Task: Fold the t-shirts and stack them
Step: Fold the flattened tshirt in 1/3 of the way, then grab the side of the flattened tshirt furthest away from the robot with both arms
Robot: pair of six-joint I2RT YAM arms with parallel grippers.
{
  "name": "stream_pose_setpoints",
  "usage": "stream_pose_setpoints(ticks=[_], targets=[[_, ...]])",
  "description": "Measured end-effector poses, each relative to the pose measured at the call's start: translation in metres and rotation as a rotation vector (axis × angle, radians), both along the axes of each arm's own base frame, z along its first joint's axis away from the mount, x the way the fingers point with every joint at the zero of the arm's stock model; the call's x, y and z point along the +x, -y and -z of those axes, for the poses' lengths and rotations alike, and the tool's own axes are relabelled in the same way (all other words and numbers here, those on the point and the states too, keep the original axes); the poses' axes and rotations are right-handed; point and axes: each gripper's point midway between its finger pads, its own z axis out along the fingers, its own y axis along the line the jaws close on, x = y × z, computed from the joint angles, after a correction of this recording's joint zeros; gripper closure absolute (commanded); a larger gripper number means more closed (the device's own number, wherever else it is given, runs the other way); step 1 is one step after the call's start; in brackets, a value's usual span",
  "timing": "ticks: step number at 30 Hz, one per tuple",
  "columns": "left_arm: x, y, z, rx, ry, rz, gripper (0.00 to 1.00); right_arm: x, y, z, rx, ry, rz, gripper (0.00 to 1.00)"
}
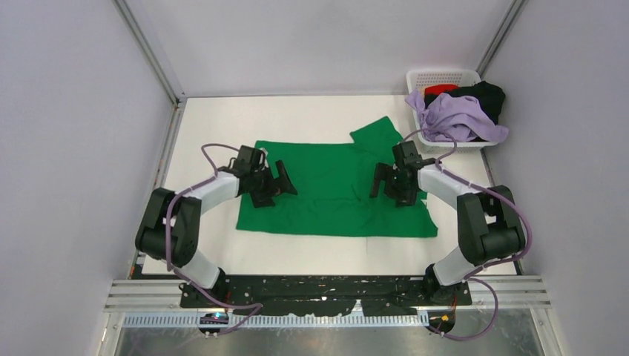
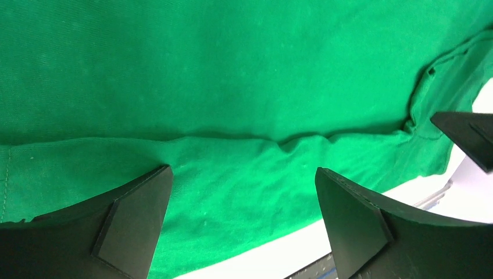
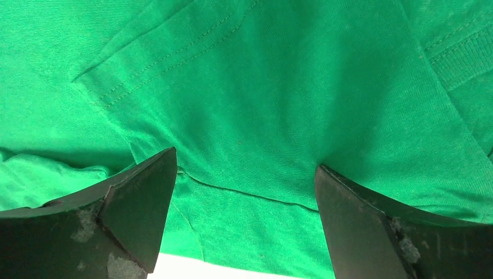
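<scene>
Left arm (image 1: 208, 191): base at the near edge, elbow folded outward, forearm reaching forward and inward. Left pincer (image 2: 242, 174): jaws spread wide, nothing between them, fingertips aimed down and toward the centre. Right arm (image 1: 452, 185): mirrored pose, elbow out to the right, forearm angled inward. Right pincer (image 3: 246, 160): jaws likewise spread apart, gripping nothing. The two pincers face each other, well apart

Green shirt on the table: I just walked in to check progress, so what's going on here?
Two robot arms are working on the green t-shirt, which lies mostly flat on the table. The left gripper and right gripper are poised open over it, one toward each end, gripping nothing. A lavender shirt, black shirt and red shirt sit in the white basket at the far right.
</scene>
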Motion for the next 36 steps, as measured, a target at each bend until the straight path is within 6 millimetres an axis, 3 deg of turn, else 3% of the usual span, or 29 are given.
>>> stream_pose_setpoints(ticks=[8, 12, 19, 25, 31, 34, 36], targets=[[-0.065, 0.028, -0.002, -0.07, 0.04, 0.084, 0.0, -0.064, 0.03, 0.008, -0.103, -0.101, 0.02, 0.05], [-0.088, 0.036, -0.003, -0.099, 0.034, 0.096, 0.0, -0.078, 0.04, 0.01, -0.142, -0.116, 0.033, 0.05], [-0.116, 0.041, -0.003, -0.108, 0.007, 0.095, 0.0, -0.085, 0.048, 0.011, -0.179, -0.117, 0.045, 0.05], [-0.123, 0.034, -0.001, -0.049, -0.028, 0.074, 0.0, -0.092, 0.048, 0.005, -0.163, -0.088, 0.016, 0.05], [-0.12, 0.029, -0.004, 0.037, -0.075, 0.09, 0.0, -0.076, 0.037, -0.031, -0.089, 0.085, -0.021, 0.04], [-0.104, 0.03, -0.021, 0.065, -0.045, 0.095, 0.0, -0.059, 0.033, -0.059, -0.065, 0.212, -0.024, 0.05], [-0.082, 0.03, -0.039, 0.075, -0.002, 0.081, 0.0, -0.044, 0.03, -0.079, -0.045, 0.31, -0.022, 0.05]])
